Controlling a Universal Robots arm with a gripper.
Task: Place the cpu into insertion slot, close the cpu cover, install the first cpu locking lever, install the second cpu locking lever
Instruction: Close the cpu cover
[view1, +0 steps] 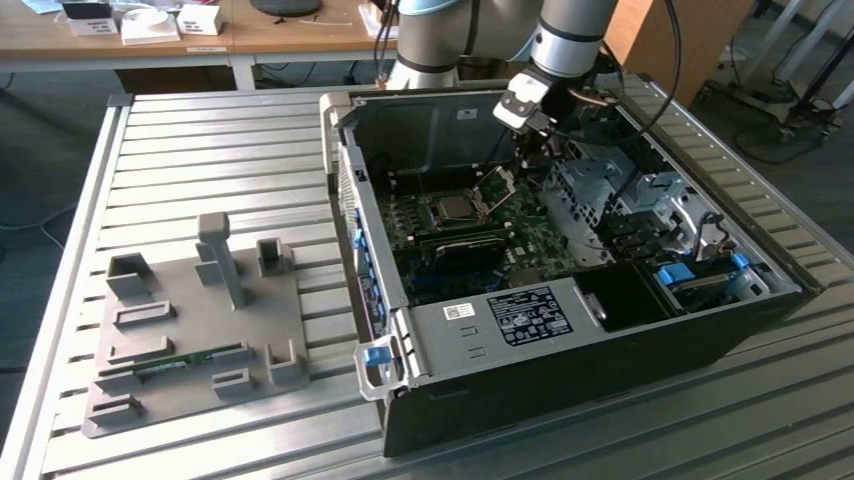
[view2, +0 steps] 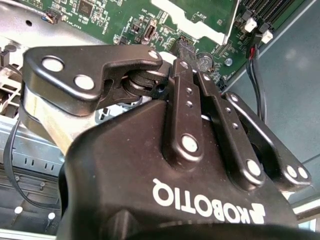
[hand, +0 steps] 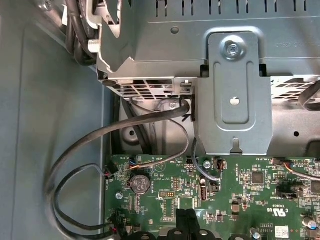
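In the exterior view the open computer case (view1: 561, 330) lies on a slatted metal table. The cpu (view1: 454, 207), a small silvery square, sits in the socket on the green motherboard. The cpu cover (view1: 497, 187), a thin metal frame, stands tilted up at the socket's edge on the exterior view's right. My gripper (view1: 531, 158) hangs inside the case just above and to the right of the raised cover. Its fingers (view2: 181, 50) are pressed together with nothing seen between them. In the first wrist view the fingertips (hand: 186, 220) hover over the motherboard (hand: 240, 190) near a coin battery (hand: 139, 183).
A grey metal drive cage (hand: 235, 90) and black cables (hand: 125, 130) stand close to the gripper inside the case. On the exterior view's left a grey fixture plate (view1: 187, 330) holds a green memory stick (view1: 174, 360). Desks with boxes stand behind the table.
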